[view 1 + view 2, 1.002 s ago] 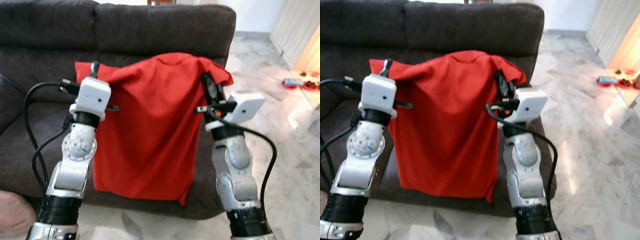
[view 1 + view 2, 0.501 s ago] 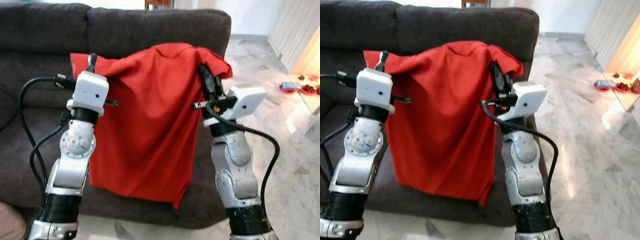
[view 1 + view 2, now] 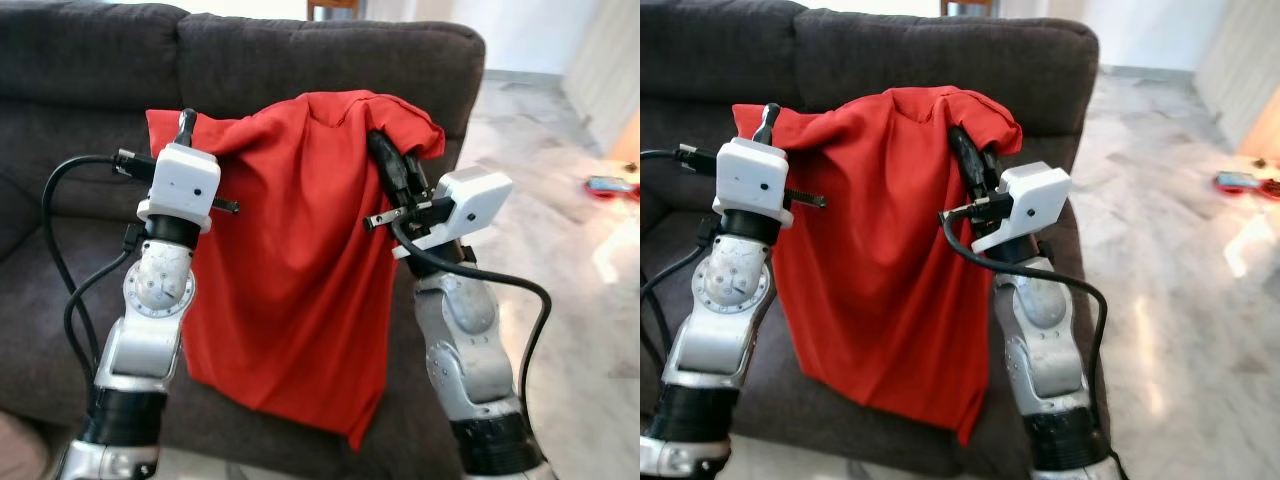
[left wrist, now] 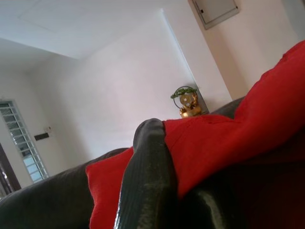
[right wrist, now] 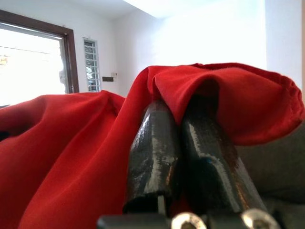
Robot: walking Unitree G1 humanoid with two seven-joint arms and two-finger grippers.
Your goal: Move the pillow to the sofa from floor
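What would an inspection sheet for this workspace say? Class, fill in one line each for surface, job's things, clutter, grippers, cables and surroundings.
Surface: dark grey sofa, seat and backrest in view.
Job's things: pink pillow at the lower left; red shirt, limp, held up in front of the sofa, its lower end hanging free.
Clutter: small items on the floor far right, too small to tell.
Grippers: left gripper shut on the shirt's top corner; right gripper shut on its other top edge.
Cables: black cables loop beside both arms.
Surroundings: marble floor, white walls.
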